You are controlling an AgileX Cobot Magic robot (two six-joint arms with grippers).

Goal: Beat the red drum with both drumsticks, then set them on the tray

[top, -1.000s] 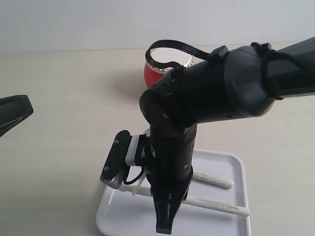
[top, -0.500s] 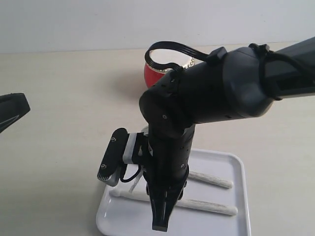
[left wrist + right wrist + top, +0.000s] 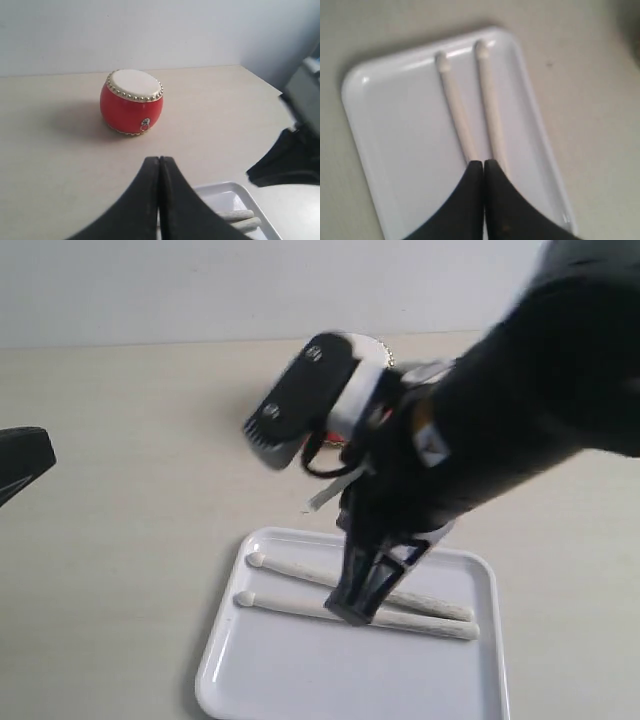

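Note:
Both drumsticks lie side by side on the white tray (image 3: 270, 680), the far drumstick (image 3: 300, 571) and the near drumstick (image 3: 290, 607), bead tips pointing left. My right gripper (image 3: 352, 613) hangs just above them, shut and empty. The right wrist view shows the same jaws (image 3: 483, 162) closed over the two drumsticks (image 3: 457, 110) on the tray (image 3: 395, 130). The red drum (image 3: 131, 102) stands upright on the table beyond my left gripper (image 3: 159, 159), which is shut on nothing. In the exterior view the right arm hides the drum.
The blurred right arm (image 3: 520, 420) fills the upper right of the exterior view, with its wrist camera (image 3: 300, 400) sticking out. Part of the left arm (image 3: 20, 460) shows at the left edge. Beige tabletop surrounds the tray; a pale wall runs behind.
The right gripper has let go of the near drumstick, which now rests on the tray. It has risen and tilted back, and its jaws have shut. The left arm hardly moved.

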